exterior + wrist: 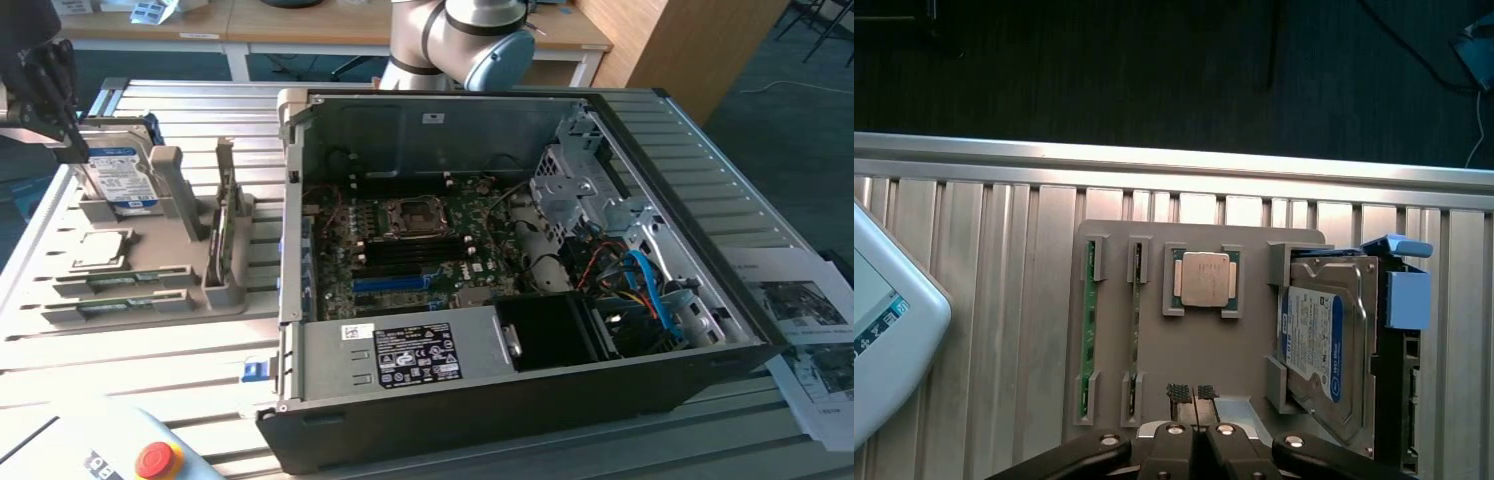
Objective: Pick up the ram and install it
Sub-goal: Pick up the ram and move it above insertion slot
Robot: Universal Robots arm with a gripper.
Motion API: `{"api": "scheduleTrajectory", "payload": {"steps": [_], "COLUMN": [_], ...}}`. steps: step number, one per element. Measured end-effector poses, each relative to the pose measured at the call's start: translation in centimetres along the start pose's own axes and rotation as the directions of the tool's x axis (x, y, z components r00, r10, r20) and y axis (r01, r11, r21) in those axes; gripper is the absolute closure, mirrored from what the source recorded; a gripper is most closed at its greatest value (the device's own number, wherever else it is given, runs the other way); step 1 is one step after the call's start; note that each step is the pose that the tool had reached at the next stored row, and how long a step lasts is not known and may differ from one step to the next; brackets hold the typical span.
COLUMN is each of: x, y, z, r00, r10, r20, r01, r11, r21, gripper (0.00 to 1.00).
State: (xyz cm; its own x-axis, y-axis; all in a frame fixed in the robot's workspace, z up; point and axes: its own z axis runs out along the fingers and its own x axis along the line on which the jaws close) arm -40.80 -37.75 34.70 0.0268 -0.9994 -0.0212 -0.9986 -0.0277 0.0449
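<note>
Exterior view: your gripper hangs at the exterior view's left, above the silver-and-blue hard drive standing at the far end of the grey plastic parts holder. The ram you want is in that holder. Two long, thin green circuit-board sticks sit on edge in their slots: the nearer ram stick lies just past the square silver processor chip, and the second ram stick lies beside it, closer to the camera. Both run lengthwise across the holder, so from the gripper they lie beyond the chip, at the opposite end from the drive. The open black computer case, with its green motherboard, stands well apart to the exterior view's right.

Wrist view: you can see the gripper with its fingertips pressed together and nothing between them, poised at the holder's edge in line with the processor chip. The nearer ram stick lies just to one side of the fingertips and the second ram stick beyond it. The hard drive is on the other side. Both sticks run parallel to the seam between the closed fingertips. A white handheld controller rests on the slatted metal table, away from the holder.
</note>
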Motion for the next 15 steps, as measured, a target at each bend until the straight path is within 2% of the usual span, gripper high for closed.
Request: {"api": "scheduleTrajectory", "payload": {"steps": [5, 6, 7, 8, 15], "x": [0.00, 0.00, 0.00, 0.00, 0.00], "y": [0.00, 0.00, 0.00, 0.00, 0.00], "z": [0.00, 0.00, 0.00, 0.00, 0.00], "r00": [1.0000, 1.0000, 1.0000, 1.0000, 1.0000], "r10": [0.000, 0.000, 0.000, 0.000, 0.000], "r20": [-0.0001, 0.0000, 0.0000, -0.0001, -0.0001], "r01": [0.000, 0.000, 0.000, 0.000, 0.000], "r11": [1.0000, 1.0000, 1.0000, 1.0000, 1.0000], "r21": [0.0000, 0.0000, 0.0000, 0.0000, 0.0000], "gripper": [0.89, 0.84, 0.84, 0.76, 0.76]}}
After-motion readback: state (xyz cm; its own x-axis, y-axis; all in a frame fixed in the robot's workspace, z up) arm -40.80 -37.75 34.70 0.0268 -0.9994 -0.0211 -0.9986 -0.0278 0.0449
